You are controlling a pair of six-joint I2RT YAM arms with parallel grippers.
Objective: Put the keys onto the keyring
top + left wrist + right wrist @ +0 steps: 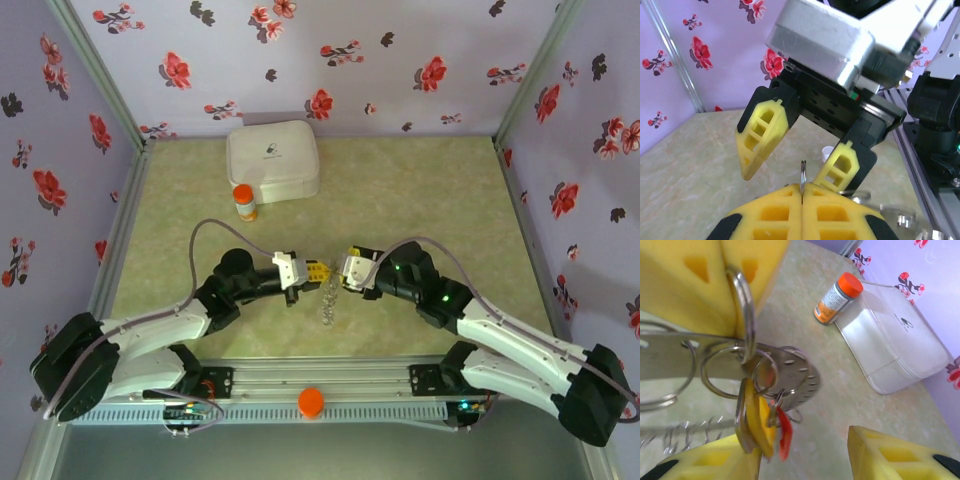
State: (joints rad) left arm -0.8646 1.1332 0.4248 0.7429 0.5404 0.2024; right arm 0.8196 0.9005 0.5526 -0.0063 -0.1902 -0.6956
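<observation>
Left end effector (801,191) of mine is pressed fully together on a thin steel split ring (746,307), and the ring's edge stands up out of the seam between the yellow fingers. My right end effector (784,177) faces it nose to nose. Its two yellow fingers stand apart and hold nothing.

No writing is legible to me. The white case (895,350) has a small dark logo and a line of tiny print on its lid, too small to make out. The bottle (837,299) wears an orange-and-white label that is blurred.

The case is closed, so its contents are hidden. The bottle stands upright with its orange cap on, just beside the near left corner of the case at the far side of the table (420,200). I cannot see what is in it.

A cluster of smaller rings hangs from the split ring, along with a flat steel strip (670,355) and a perforated round disc (802,380). The keys (760,422) dangle at the bottom of that cluster, just in front of my right fingers. One has a brassy yellow head and the other a red plastic tag (785,432).

From above, the keyring (328,305) is a silvery beaded string just below the gap between my two end effectors, on the side nearer my bases. It hangs from my left fingers, above the table.

A small white cap (827,151) sits on the table beyond the right fingers.
</observation>
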